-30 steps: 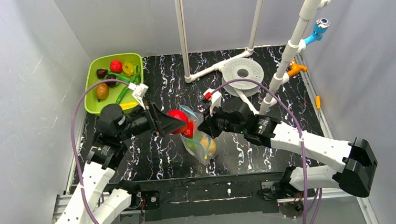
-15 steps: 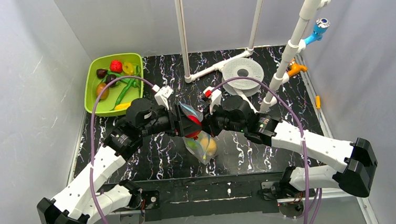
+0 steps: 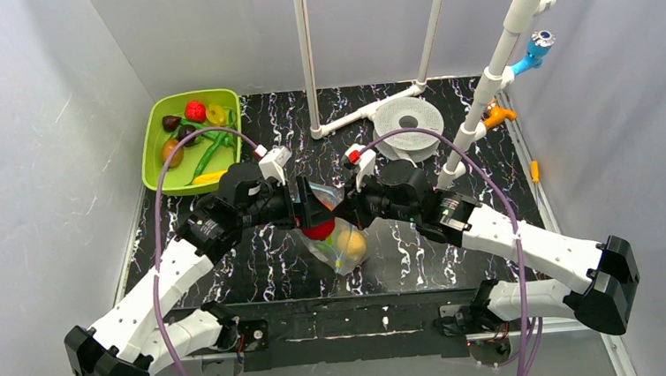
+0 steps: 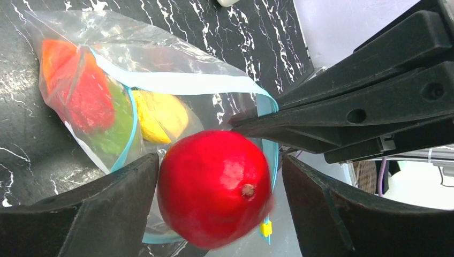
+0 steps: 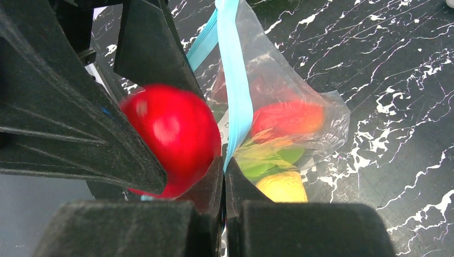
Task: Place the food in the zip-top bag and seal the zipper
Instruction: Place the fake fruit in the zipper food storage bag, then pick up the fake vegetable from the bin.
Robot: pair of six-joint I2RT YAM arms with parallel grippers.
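Note:
The clear zip-top bag (image 3: 341, 245) hangs above the black marbled table with orange, green and yellow food inside (image 4: 107, 107). My right gripper (image 5: 224, 160) is shut on its light-blue zipper (image 5: 235, 91), holding the mouth up. My left gripper (image 4: 220, 160) stands open at that mouth. A round red fruit (image 4: 214, 184) sits between its fingers, blurred, touching the left finger, with a gap to the right finger (image 4: 332, 214). The top view shows both grippers meeting over the bag, the red fruit (image 3: 318, 231) just below them.
A lime-green tray (image 3: 154, 112) at the back left holds several more food pieces. White pipe posts (image 3: 306, 57) and a white round spool (image 3: 407, 121) stand behind the bag. Small blue and orange items sit at the right edge.
My left arm came down, carrying the red fruit to the bag's mouth. Its jaws have since widened and the fruit has dropped a little. My right gripper has stayed put on the zipper.

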